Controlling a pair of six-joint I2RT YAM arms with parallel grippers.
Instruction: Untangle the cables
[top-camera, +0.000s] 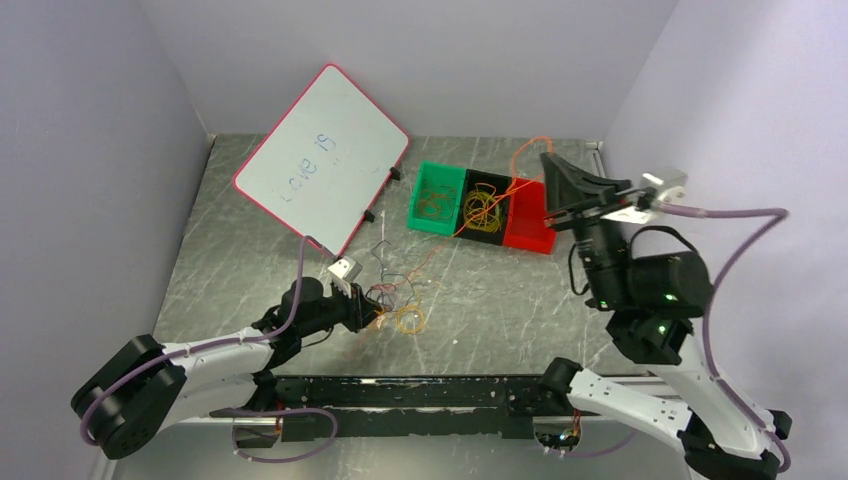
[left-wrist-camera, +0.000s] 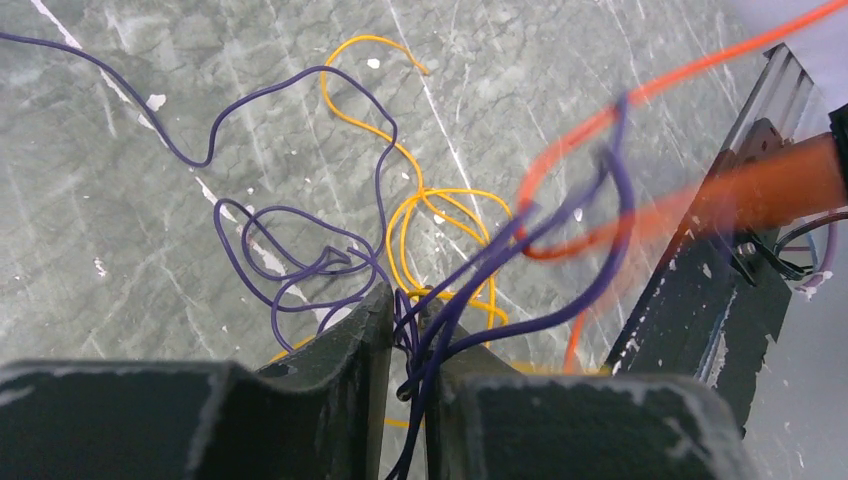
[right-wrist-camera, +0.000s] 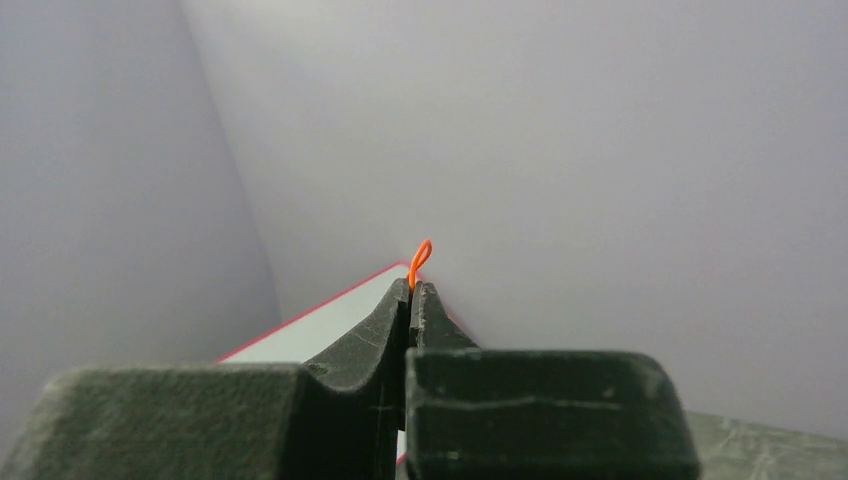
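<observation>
Now the right gripper (right-wrist-camera: 412, 290) pinches an orange cable (right-wrist-camera: 419, 258) high at far right; the left gripper (left-wrist-camera: 405, 340) clamps purple cables (left-wrist-camera: 300, 270) near. Next, probably: drawing orange clear.

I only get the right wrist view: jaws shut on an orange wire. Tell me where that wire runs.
Observer: The orange wire slopes down over the bins to the tangle by the left gripper.
Operator: Report what the left gripper holds.
Observer: It pinches purple wires at that tangle.
Operator: Say whether orange is free.
Observer: Seemingly not; it passes through a purple loop.
</observation>
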